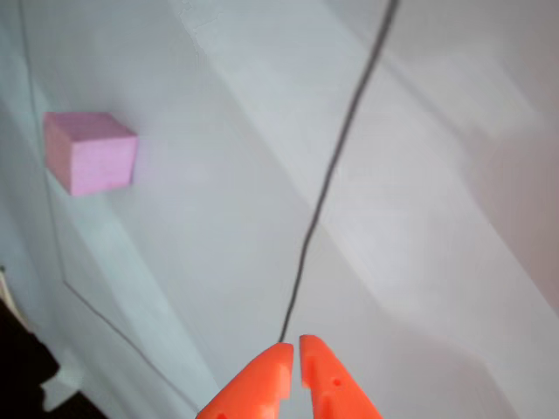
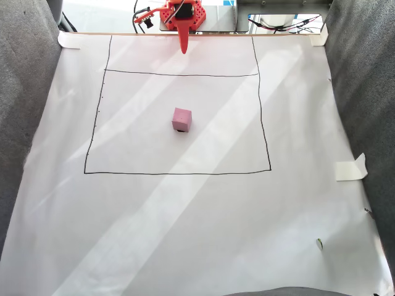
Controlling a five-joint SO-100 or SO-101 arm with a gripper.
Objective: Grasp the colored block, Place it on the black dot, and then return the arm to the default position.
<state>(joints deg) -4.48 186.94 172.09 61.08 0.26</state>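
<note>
Pink foam cube (image 2: 181, 119) sits over a dark spot, apparently placed; the empty gripper (image 1: 294, 349), fingertips nearly touching, looks parked.

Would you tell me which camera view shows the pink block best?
The other view: the pink block appears large, with its top and two side faces distinct. The fixed view shows the same block small, inside the drawn rectangle.

Pink foam block (image 2: 181, 119) flat on the white paper, covering most of the black dot (image 2: 180, 131) beneath.
</note>
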